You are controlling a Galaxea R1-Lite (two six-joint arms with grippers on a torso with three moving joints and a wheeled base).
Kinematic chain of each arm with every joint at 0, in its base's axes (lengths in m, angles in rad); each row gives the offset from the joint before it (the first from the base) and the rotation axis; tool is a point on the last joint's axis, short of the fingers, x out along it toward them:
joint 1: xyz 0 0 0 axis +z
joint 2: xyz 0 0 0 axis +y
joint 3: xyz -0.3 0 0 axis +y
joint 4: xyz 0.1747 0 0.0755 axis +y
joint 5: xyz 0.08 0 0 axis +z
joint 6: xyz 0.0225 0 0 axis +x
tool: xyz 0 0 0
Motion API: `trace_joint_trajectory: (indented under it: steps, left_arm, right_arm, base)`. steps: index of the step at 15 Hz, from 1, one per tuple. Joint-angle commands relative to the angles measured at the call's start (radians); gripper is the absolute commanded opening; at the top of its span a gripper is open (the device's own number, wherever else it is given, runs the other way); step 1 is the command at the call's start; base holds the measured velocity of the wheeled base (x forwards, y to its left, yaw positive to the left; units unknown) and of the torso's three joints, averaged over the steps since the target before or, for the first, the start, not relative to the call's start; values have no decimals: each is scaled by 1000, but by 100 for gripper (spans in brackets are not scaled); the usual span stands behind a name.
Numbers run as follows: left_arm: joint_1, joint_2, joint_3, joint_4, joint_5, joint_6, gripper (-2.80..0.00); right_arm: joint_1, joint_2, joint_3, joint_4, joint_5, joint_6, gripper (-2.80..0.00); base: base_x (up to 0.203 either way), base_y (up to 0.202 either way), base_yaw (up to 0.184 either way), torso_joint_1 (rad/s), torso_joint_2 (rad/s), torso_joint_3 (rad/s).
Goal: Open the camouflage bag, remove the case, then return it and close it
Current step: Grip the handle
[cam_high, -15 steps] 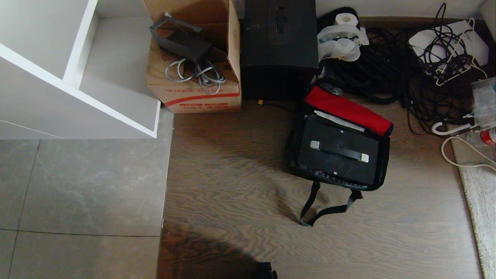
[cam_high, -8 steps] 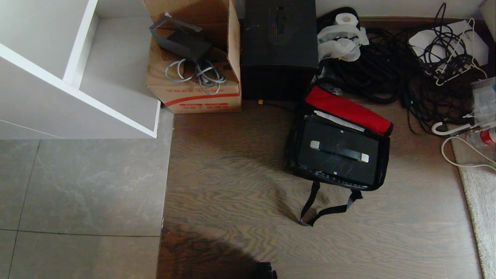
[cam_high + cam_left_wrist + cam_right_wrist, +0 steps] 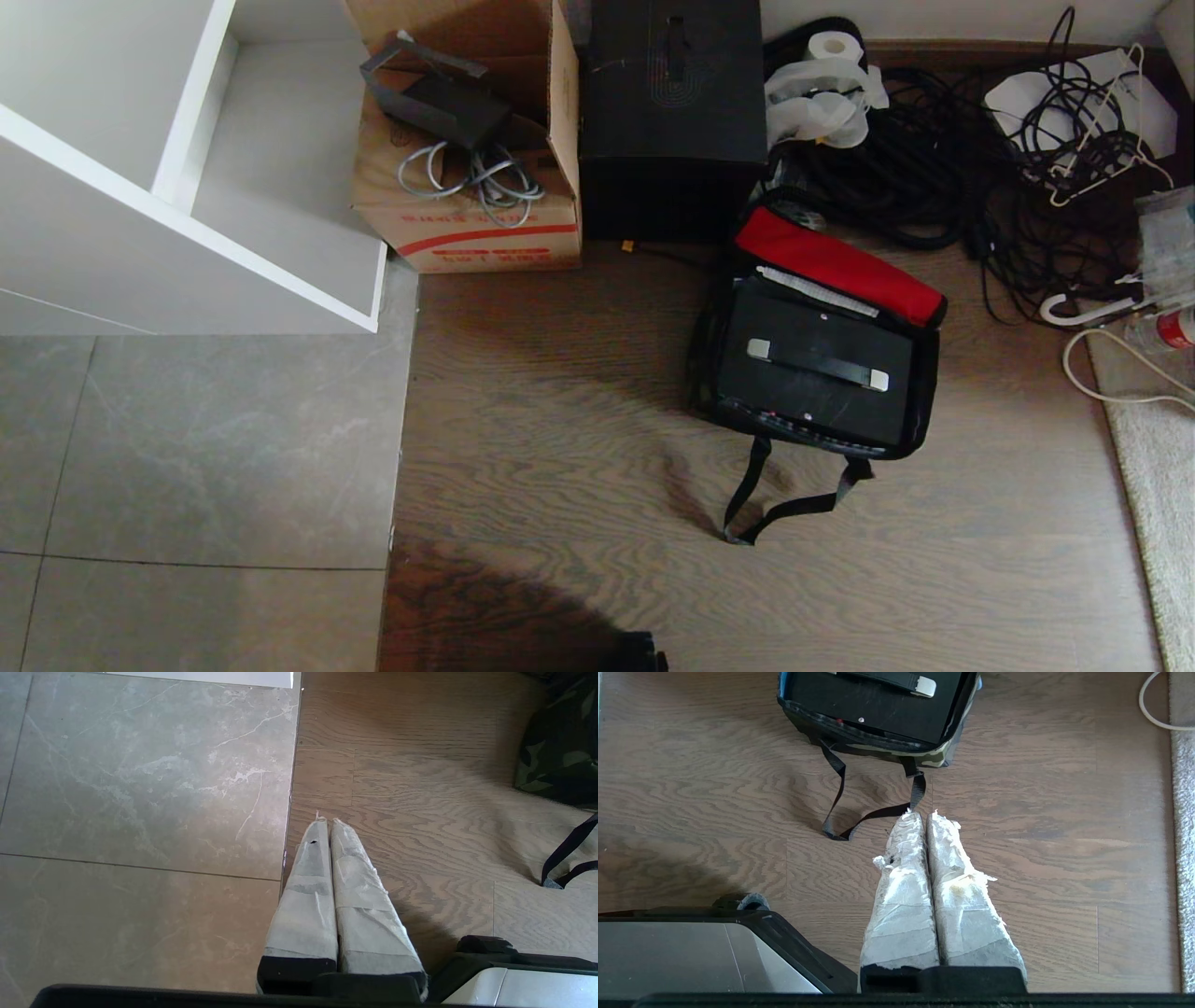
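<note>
The camouflage bag point(image 3: 924, 392) lies open on the wood floor right of centre, its red-lined flap point(image 3: 840, 264) folded back toward the wall. Inside it sits the flat black case point(image 3: 794, 387), its black bar handle point(image 3: 817, 364) on silver mounts facing up. The bag's black strap point(image 3: 784, 504) trails toward me. The right wrist view shows the bag point(image 3: 924, 756), the case point(image 3: 878, 704) and the strap point(image 3: 873, 816) ahead of my right gripper point(image 3: 923, 815), which is shut, empty and parked low. My left gripper point(image 3: 327, 822), also shut and empty, hangs over the seam between tile and wood, with the bag's camouflage side point(image 3: 556, 756) far off.
A tall black box point(image 3: 672, 112) and an open brown carton point(image 3: 467, 140) with cables stand at the wall behind the bag. Tangled black cables point(image 3: 980, 168) and a paper roll point(image 3: 831, 47) lie back right. A white shelf unit point(image 3: 187, 177) fills the left; a pale rug point(image 3: 1158, 485) edges the right.
</note>
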Motion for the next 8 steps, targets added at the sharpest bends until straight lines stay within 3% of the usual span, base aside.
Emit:
trace_joint_trajectory:
  steps: [1, 8]
  left_arm:
    - [0, 0, 9, -1, 0, -1, -280]
    - [0, 0, 9, -1, 0, -1, -280]
  right_arm:
    - [0, 2, 0, 0, 1, 0, -280]
    - [0, 2, 0, 0, 1, 0, -280]
  base:
    - [0, 0, 0, 0, 0, 0]
    - [0, 0, 0, 0, 0, 0]
